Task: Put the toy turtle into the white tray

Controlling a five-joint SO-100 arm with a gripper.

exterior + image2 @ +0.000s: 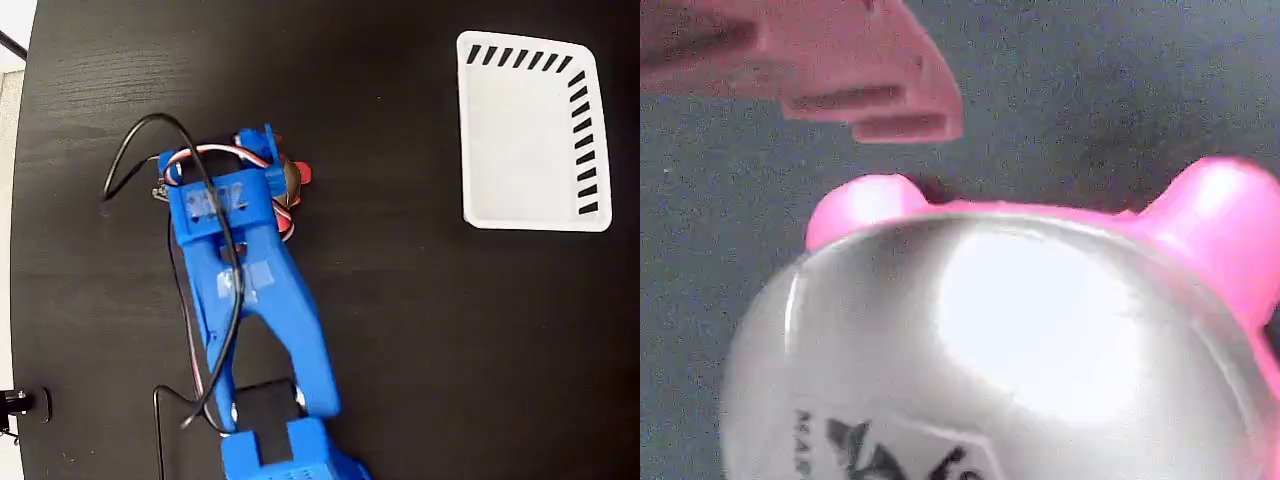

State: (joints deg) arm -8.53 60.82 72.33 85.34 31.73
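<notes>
Turtle toy (pixel 1020 340) fills the wrist view just beneath the end effector (pixel 285 180), one finger (pixel 840 70) above its shell; whether the jaws are clamped cannot be told. White tray (pixel 530 135) sits well apart on the black counter (pixel 420 330).

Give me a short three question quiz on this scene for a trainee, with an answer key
1. True or false: the toy turtle already lies in the white tray.
2. In the fixed view, the tray sits: A) upper right, B) lower left, C) centre.
3. In the wrist view, what fills most of the picture?

Key
1. False. It is on the table, under the gripper.
2. A.
3. The turtle's shiny domed shell, with one finger above it.
</notes>
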